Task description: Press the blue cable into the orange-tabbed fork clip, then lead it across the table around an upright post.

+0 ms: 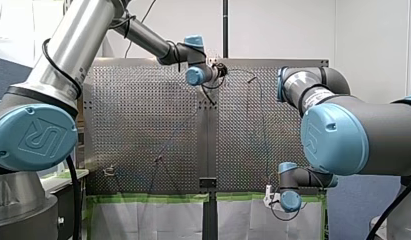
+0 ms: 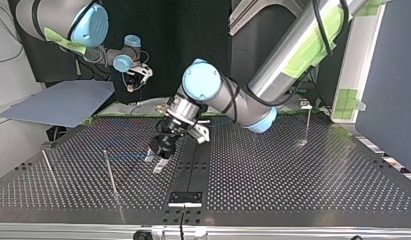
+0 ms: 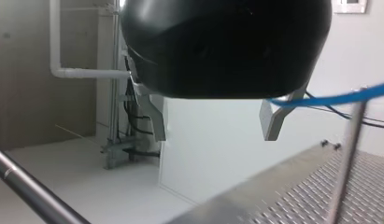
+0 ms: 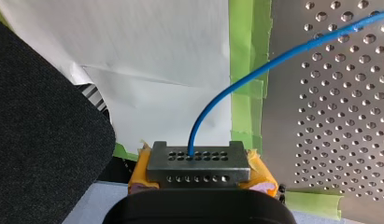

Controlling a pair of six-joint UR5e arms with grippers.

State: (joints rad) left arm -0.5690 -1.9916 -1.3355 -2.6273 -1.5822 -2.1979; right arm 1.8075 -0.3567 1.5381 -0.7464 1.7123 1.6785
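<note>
My right gripper (image 4: pixel 199 169) is clamped on a metal block that holds a thin blue cable (image 4: pixel 255 70). In the right wrist view, yellow pads (image 4: pixel 260 176) flank a grey metal block drilled with small holes (image 4: pixel 220 161), and the cable rises out of that block. From there the cable arcs up over a strip of green tape (image 4: pixel 245 46) and white paper (image 4: pixel 157 46), then out across the perforated metal counter (image 4: pixel 330 116). In the top view this gripper sits at the upper left, off the counter's far edge. My left gripper (image 3: pixel 214 137) is black with two metal fingers (image 3: pixel 273 119) that stand spread apart with nothing between them. In the left wrist view the blue cable runs in level with one finger and meets its outer side; I cannot tell whether they touch. The same stretch of cable crosses a thin upright metal post (image 3: pixel 346 158) near the post's top. In the top view my left arm comes in from the upper right and its gripper hangs low over the middle of the counter, near a second thin post (image 2: pixel 110 172).
</note>
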